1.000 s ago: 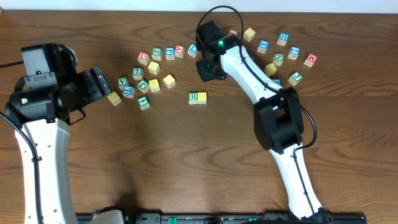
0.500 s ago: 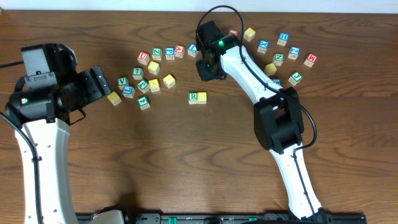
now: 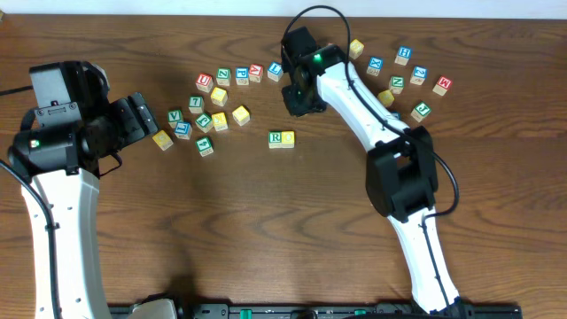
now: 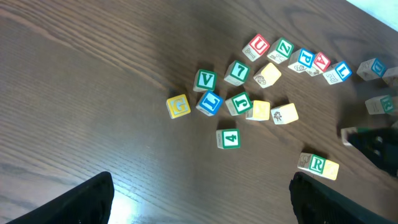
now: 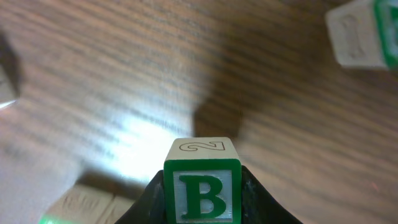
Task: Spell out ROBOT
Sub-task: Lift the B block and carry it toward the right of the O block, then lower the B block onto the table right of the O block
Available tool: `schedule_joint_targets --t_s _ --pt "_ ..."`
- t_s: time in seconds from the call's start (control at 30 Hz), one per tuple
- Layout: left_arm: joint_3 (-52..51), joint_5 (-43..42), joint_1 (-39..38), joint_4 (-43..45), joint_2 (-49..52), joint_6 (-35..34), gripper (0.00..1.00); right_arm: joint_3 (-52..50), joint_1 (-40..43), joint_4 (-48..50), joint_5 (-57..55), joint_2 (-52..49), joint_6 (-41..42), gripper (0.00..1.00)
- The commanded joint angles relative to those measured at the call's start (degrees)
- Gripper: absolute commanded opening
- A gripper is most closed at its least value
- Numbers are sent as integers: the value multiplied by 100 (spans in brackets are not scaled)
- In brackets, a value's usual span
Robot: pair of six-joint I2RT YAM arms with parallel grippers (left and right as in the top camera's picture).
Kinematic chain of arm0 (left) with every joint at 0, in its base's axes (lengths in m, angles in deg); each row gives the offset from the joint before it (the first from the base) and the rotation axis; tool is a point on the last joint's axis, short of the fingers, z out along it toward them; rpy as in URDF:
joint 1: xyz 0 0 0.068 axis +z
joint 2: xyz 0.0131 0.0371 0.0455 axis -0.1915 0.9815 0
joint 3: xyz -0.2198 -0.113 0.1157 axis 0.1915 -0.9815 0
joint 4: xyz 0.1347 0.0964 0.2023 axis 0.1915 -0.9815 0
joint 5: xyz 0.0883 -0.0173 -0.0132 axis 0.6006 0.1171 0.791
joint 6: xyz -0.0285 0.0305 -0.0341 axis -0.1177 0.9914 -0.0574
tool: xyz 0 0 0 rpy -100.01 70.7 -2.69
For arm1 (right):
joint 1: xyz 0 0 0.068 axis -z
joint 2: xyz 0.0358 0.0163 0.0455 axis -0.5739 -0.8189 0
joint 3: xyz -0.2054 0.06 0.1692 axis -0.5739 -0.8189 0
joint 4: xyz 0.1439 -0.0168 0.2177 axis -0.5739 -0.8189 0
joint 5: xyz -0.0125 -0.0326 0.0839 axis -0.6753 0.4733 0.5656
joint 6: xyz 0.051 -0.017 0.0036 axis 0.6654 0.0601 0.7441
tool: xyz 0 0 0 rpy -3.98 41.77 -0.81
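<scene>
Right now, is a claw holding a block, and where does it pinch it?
The right claw pinches the green B block by two opposite sides. The left claw holds nothing.

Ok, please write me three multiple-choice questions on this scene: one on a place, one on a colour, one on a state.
1. Where is the R cube?
A) touching a yellow cube
B) held above the table
C) on top of another cube

2. What colour is the letter on the B cube?
A) red
B) green
C) blue

3. How is the left hand?
A) shut on a cube
B) shut, empty
C) open, empty

Answers:
1 A, the yellow cube sits against its side.
2 B, the right wrist view shows a green B between the fingers of the right hand.
3 C, its fingers stand wide apart with nothing between them.
</scene>
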Motion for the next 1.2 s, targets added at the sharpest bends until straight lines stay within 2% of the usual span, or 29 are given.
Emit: schedule_joint_targets --t_s 0.0,0.3,0.67,1.17 --pt "35 52 20 -17 59 -74 89 118 -50 -326 -24 562 111 25" --pt "35 52 20 -17 59 -74 89 -57 -42 -1217 -33 605 684 24" --pt "35 52 20 7 59 -74 89 -824 -216 -802 -33 605 1270 24" --pt "35 52 20 4 59 -74 89 -1010 -341 -708 -28 605 1443 25"
